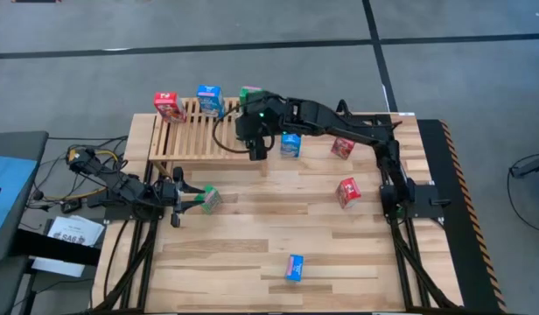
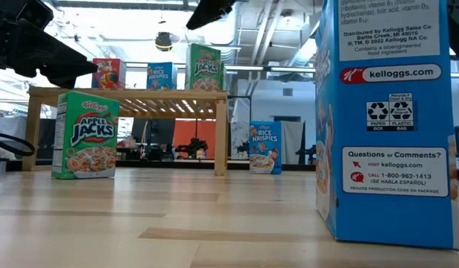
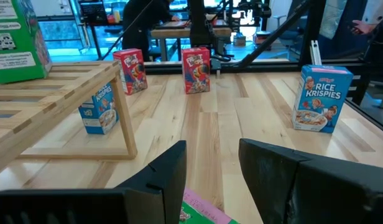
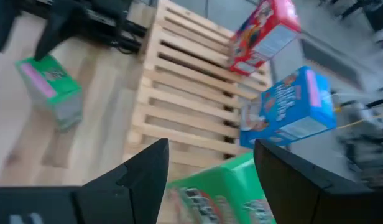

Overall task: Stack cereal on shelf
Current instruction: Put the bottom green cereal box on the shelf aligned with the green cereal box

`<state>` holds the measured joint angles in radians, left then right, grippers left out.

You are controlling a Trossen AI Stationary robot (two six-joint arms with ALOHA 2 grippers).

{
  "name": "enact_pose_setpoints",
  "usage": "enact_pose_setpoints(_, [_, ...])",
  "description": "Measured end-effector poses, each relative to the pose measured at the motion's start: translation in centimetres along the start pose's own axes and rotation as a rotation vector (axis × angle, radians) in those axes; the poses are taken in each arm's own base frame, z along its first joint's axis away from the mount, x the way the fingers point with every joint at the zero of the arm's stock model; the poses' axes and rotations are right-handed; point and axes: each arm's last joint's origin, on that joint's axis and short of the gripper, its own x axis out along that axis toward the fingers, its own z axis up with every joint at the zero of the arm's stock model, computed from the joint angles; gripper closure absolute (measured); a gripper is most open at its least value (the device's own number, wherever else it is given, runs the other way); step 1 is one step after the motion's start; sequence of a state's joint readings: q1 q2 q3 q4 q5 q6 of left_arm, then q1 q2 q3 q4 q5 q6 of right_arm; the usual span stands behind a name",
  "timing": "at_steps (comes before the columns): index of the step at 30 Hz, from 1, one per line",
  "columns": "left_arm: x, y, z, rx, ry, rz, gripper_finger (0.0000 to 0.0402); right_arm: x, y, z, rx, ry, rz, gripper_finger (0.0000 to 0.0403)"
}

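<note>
The wooden slat shelf [image 1: 195,136] stands at the table's far left. Three cereal boxes stand upright on it: red [image 1: 169,106], blue [image 1: 209,100] and green [image 2: 205,67]. My right gripper [image 4: 210,149] hangs open just above the green box [image 4: 222,186], clear of it in the low view [image 2: 211,11]. My left gripper [image 3: 212,146] waits level at the table's left edge with a narrow gap between its fingers. It is just behind and above the top of another green box [image 1: 212,199], which stands on the table.
Loose boxes stand on the table: a blue one [image 1: 290,144] right of the shelf, two red ones [image 1: 343,147] [image 1: 347,192] toward the right, and a blue one [image 1: 294,267] near the front edge. Cables [image 1: 86,162] lie off the table's left side.
</note>
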<state>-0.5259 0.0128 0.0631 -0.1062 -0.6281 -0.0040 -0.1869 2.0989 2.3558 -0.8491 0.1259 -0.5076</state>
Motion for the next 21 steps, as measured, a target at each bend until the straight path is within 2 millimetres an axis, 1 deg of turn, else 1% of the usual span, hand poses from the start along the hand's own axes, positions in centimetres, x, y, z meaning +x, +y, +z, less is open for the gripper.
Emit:
enact_pose_setpoints(4, [0.0,0.0,0.0,0.000,0.000,0.000,0.0264,1.5,0.5,-0.9,0.005,0.058,0.040,0.0142])
enact_pose_setpoints(6, [0.0,0.0,0.0,0.000,0.000,0.000,0.0264,2.3,0.8,-0.9,0.008,0.055,0.040,0.0142])
enact_pose_setpoints(10, [0.0,0.0,0.0,0.000,0.000,0.000,0.0264,2.3,1.2,-1.0,0.028,0.074,0.066,0.0142])
enact_pose_setpoints(13, [0.0,0.0,0.0,0.000,0.000,0.000,0.0264,3.0,1.7,-1.0,0.024,0.077,0.065,0.0142])
enact_pose_setpoints(18, [0.0,0.0,0.0,0.000,0.000,0.001,0.0264,2.9,1.5,-1.1,0.028,0.084,0.048,0.0142])
enact_pose_setpoints(21, [0.0,0.0,0.0,0.000,0.000,0.000,0.0264,3.0,1.0,-1.4,0.052,0.107,0.004,0.0142])
